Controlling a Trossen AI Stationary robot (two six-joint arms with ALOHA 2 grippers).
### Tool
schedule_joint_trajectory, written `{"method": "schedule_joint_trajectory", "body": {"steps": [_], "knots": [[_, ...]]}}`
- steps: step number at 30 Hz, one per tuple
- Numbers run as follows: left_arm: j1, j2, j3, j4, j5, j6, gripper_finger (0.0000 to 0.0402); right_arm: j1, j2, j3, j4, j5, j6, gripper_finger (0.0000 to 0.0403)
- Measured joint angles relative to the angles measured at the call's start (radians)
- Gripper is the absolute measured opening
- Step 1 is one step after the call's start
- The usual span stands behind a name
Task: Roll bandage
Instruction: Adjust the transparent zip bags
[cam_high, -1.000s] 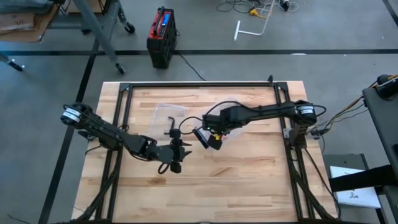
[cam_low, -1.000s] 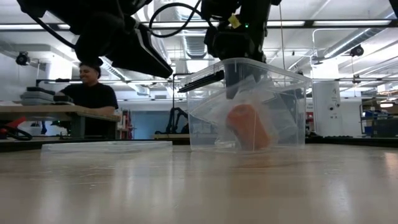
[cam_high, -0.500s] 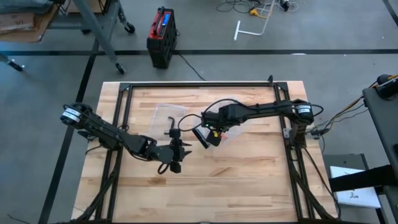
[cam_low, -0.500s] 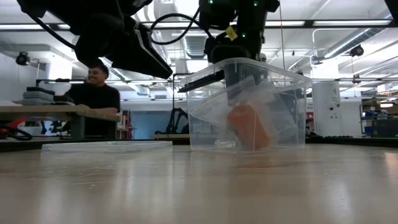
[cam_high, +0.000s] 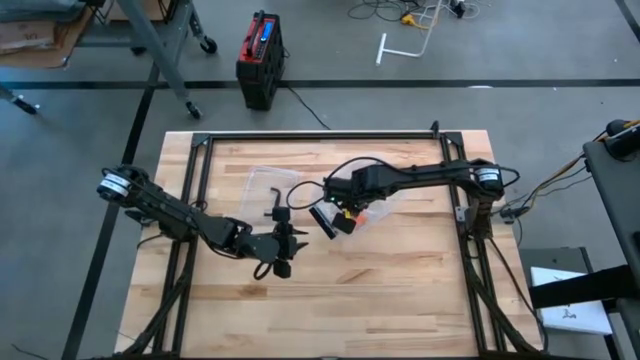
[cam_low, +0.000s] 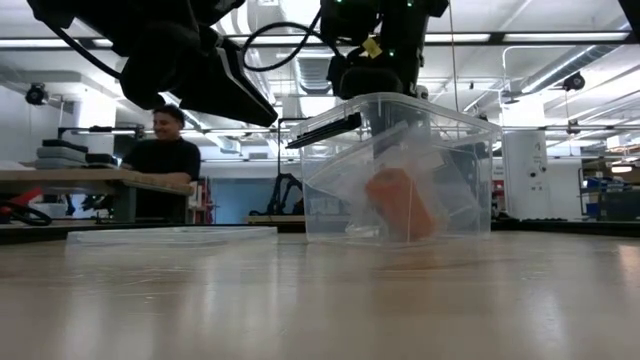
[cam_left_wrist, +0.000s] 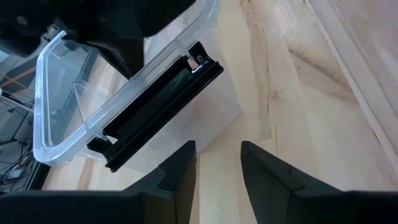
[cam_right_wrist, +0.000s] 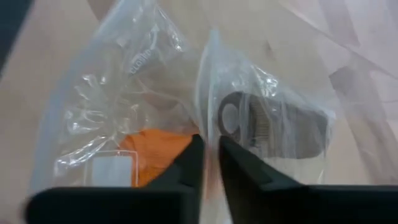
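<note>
While my left gripper waits at seven o'clock, fingers parted and empty, my right gripper pinches the clear bag holding the grey-brown bandage, inside the plastic bin at table centre.

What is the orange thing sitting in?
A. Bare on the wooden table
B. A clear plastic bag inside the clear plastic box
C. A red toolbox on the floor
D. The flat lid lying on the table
B: the orange thing shows through a crinkled clear bag inside the clear plastic box, seen in the low and right wrist views.
</note>
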Motion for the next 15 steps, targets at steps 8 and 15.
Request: {"method": "schedule_joint_trajectory", "body": {"steps": [8, 15], "knots": [[0.000, 0.000, 0.000, -0.002, 0.000, 0.000, 0.0120, -0.020, -0.071, 0.027, -0.046, 0.001, 0.008, 0.0003], [0.000, 0.000, 0.000, -0.002, 0.000, 0.000, 0.0106, -0.103, -0.228, 0.017, -0.120, 0.045, 0.070, 0.0002]]}}
